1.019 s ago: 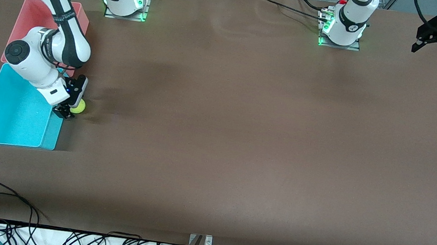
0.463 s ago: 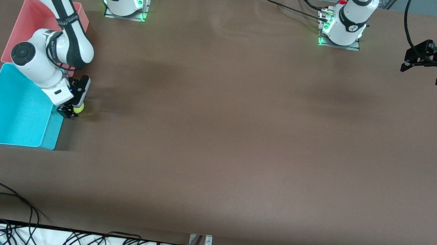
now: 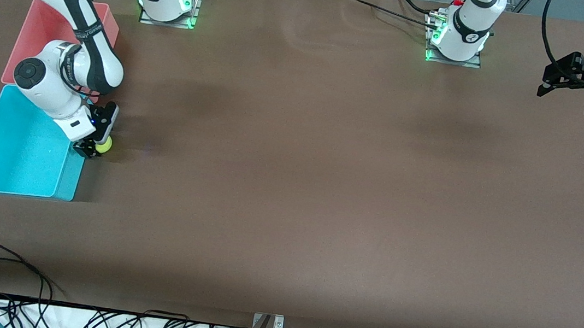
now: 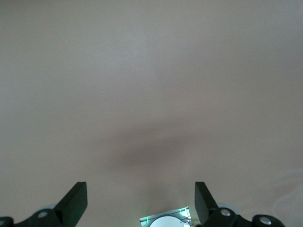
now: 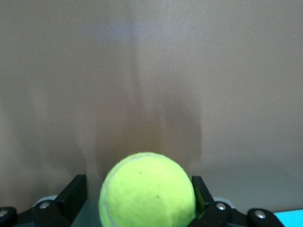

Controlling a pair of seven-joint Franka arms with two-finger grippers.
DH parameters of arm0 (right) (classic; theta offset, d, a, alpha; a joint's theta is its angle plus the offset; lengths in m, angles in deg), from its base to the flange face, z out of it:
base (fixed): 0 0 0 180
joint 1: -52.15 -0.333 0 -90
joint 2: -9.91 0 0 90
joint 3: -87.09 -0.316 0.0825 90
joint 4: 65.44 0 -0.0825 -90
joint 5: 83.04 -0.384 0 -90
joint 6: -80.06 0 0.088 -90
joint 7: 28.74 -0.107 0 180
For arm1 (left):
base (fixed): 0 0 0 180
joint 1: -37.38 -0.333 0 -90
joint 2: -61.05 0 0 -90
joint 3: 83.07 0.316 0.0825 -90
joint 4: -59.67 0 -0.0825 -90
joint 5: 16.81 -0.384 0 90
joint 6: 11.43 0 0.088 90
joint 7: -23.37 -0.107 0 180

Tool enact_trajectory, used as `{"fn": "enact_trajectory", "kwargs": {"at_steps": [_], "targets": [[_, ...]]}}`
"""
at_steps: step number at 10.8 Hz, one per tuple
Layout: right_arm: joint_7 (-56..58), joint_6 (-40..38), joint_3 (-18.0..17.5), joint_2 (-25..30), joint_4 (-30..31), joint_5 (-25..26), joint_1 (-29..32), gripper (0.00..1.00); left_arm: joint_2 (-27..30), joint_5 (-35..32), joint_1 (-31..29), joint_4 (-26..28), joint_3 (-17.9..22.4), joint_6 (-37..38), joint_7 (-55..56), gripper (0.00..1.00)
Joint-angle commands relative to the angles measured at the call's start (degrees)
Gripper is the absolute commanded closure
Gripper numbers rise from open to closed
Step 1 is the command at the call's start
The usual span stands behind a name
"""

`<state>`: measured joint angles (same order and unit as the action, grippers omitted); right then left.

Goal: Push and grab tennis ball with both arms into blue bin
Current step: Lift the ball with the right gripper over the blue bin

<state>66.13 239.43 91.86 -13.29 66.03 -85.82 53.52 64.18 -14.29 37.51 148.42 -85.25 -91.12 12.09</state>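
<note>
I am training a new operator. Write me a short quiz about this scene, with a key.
1. True or false: the ball lies inside the blue bin.
2. Which claw has the ball between its fingers?
3. The left claw is: A) open, over the table; B) holding the ball; C) inside the pink bin.

Key
1. False: it is beside the bin, on the table.
2. The right claw.
3. A.

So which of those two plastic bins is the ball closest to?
The bright blue rectangular bin: the fuzzy yellow-green ball sits right beside its wall, while the pink bin lies farther away.
</note>
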Motion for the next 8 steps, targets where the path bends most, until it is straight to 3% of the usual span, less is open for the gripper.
{"fn": "enact_trajectory", "kwargs": {"at_steps": [1, 2, 5, 8], "targets": [[1.9, 1.4, -0.4, 0.2, 0.6, -0.9, 0.7, 0.69, -0.8, 0.6, 0.1, -1.6, 0.2, 0.1, 4.4, 0.0], [1.5, 1.2, -0.5, 0.3, 0.5, -0.9, 0.6, 0.97, -0.8, 0.6, 0.0, -1.6, 0.2, 0.1, 7.7, 0.0], [1.0, -1.8, -0.6, 1.4, -1.2, -1.0, 0.6, 1.0, -1.0, 0.4, 0.0, -1.7, 0.2, 0.1, 8.0, 0.0], [-0.7, -17.4, -0.1, 5.0, -8.0, -1.1, 0.8, 1.0, -1.1, 0.3, 0.0, -1.7, 0.2, 0.1, 8.2, 0.0]]}}
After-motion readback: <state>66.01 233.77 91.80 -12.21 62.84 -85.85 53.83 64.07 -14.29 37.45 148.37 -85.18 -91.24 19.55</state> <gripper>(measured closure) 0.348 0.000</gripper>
